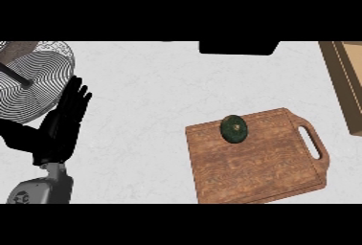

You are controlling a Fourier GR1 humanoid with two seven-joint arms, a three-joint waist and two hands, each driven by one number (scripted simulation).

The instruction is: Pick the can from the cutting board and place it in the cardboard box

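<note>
On my feed the pale marbled counter (155,95) fills the view, with a wire rack (32,79) at far left and the cardboard box (344,81) at the right edge. I see the dark green can (234,128) standing near the far edge of the wooden cutting board (258,160), well apart from the box. My left hand (62,125) rests at the left, fingers straight and relaxed, holding nothing.

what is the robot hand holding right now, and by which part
Nothing is held. The left robot hand rests open at the view's left, fingers straight, and the can stands untouched on the cutting board. The right robot hand is out of view.
</note>
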